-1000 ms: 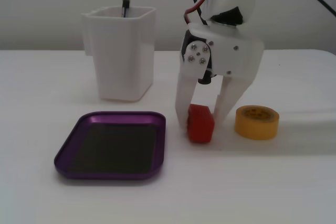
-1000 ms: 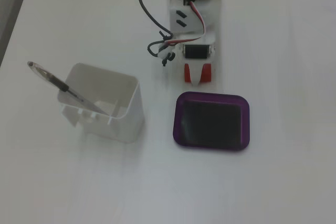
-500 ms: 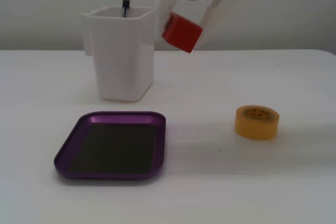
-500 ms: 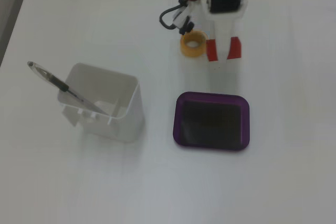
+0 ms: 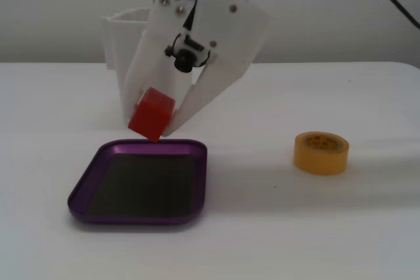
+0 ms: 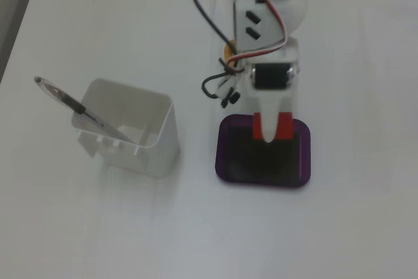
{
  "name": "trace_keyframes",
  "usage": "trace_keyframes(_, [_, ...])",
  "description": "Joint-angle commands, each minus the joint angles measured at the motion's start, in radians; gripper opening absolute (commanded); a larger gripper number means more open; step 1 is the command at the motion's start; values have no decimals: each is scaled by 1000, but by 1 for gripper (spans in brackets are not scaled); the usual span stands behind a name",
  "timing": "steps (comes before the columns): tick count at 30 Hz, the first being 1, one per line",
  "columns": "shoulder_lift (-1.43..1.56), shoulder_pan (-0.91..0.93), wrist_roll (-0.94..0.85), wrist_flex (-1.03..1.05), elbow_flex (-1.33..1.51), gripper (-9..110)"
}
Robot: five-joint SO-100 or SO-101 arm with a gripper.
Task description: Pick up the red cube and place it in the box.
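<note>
1. Red and matte, the cube point(image 5: 151, 114) is held clear of the table, tilted on one corner, just above the far rim of the tray point(image 5: 79, 185) in a fixed view. In another fixed view only two red slivers of it are seen, one on each side of the white finger above it.

2. The cube is clamped in the pincer point(image 5: 154, 122), whose jaws are closed only as far as the block's width allows; the white fingers point(image 5: 141, 77) are pressed against its opposite faces. Nothing else is touched by the pincer.

3. The carrying step is judged to be nearly over: the block hangs over the arm-side end of the purple tray point(image 6: 225, 171) as seen from above, over the dark inner floor rather than outside the rim.

4. For the next move, a short lowering toward the dark floor appears to be called for, then an opening of the jaws. Because the block is held at a tilt and close to the rim, a release from this height could let it tumble or bounce out; a little more reach toward the tray's middle would be safer.

5. Behind the tray a white cup point(image 6: 134, 132) with a pen point(image 6: 85, 110) in it is seen, partly hidden by the arm from the side, and a roll of yellow tape point(image 5: 320, 152) lies well apart on the table point(image 5: 367, 227), clear of the path.
</note>
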Motion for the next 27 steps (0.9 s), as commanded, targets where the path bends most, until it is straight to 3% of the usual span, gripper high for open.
trace_keyframes(1, [-48,52,8,-17,-95,-1])
trace_keyframes(20, [-149,72,-2,-15,-120,0])
trace_keyframes(27, [-133,71,11,52,-123,13])
